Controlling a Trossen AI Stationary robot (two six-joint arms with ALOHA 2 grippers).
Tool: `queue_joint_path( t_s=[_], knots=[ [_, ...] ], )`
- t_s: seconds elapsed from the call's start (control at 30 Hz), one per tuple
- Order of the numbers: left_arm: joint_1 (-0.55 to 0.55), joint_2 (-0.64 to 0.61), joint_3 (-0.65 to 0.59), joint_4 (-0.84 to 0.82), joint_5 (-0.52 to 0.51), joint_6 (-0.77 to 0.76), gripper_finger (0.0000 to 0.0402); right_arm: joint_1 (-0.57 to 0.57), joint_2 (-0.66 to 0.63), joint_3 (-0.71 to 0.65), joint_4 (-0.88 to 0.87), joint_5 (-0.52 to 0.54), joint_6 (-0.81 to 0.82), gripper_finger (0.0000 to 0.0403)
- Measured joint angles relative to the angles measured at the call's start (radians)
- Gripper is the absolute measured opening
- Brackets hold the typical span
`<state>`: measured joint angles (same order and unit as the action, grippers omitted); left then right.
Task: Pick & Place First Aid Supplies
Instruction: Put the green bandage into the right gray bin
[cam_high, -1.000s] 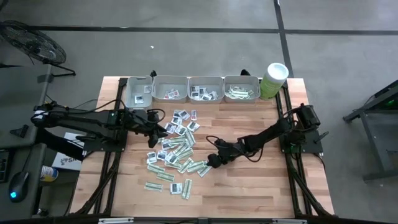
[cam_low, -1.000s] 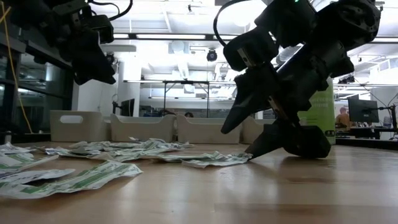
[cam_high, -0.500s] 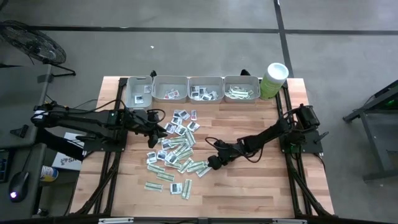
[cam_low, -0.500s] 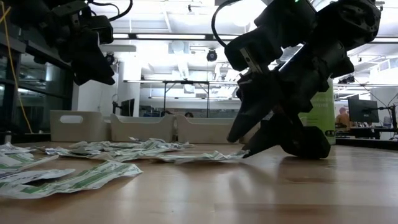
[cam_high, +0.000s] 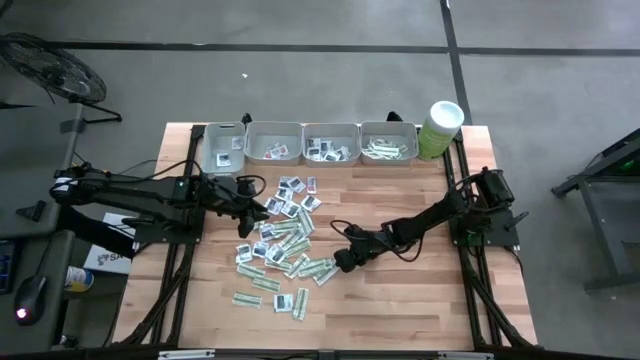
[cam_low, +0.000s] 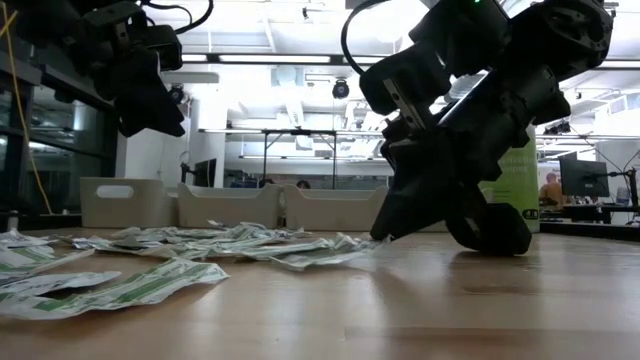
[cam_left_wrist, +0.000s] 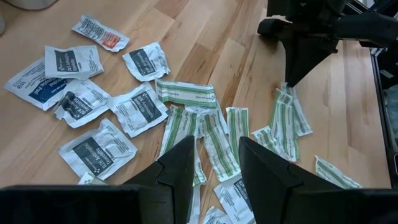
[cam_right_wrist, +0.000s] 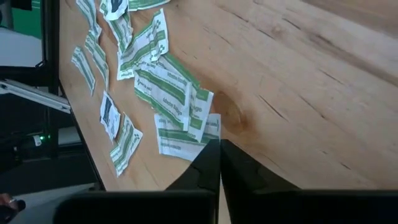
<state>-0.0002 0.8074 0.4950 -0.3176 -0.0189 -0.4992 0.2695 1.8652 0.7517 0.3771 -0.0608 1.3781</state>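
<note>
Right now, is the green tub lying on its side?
No, the green tub stands upright at the table's back corner, white lid on top, beside the row of trays.

Grey concrete floor (cam_high: 320, 90) with dark lines, fan (cam_high: 50, 70), bright ceiling lights (cam_low: 270, 58)

Two slim matte-black jointed arms, left arm (cam_high: 140, 192), right arm (cam_high: 430, 219). Black cables loop along links. Blocky black motor housing (cam_high: 492, 188) at right base. Dark wedge-shaped fingers (cam_left_wrist: 264, 171), smooth plastic. Small green indicator light near left elbow.
</note>
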Motion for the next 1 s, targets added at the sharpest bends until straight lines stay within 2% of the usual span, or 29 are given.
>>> queue_joint_path(
  t_s=[0.17,0.3,0.67,0.83,1.0],
  knots=[
    [0.000,0.000,0.000,0.000,0.000,0.000,0.0126,0.000,-0.019,-0.001,-0.013,0.023,0.005,0.0001],
    [0.000,0.000,0.000,0.000,0.000,0.000,0.0126,0.001,-0.070,-0.008,-0.116,0.029,0.007,0.0001],
    [0.000,-0.001,0.000,0.000,0.001,-0.002,0.0126,0.000,-0.349,-0.002,-0.407,0.058,-0.048,0.0000],
    [0.000,0.000,0.000,0.000,0.001,-0.003,0.0126,-0.001,-0.513,-0.002,-0.589,0.168,-0.059,0.0000],
    [0.000,0.000,0.000,0.000,0.001,-0.005,0.0126,-0.018,-0.666,-0.002,-0.762,0.358,-0.063,0.0000]
  ],
)
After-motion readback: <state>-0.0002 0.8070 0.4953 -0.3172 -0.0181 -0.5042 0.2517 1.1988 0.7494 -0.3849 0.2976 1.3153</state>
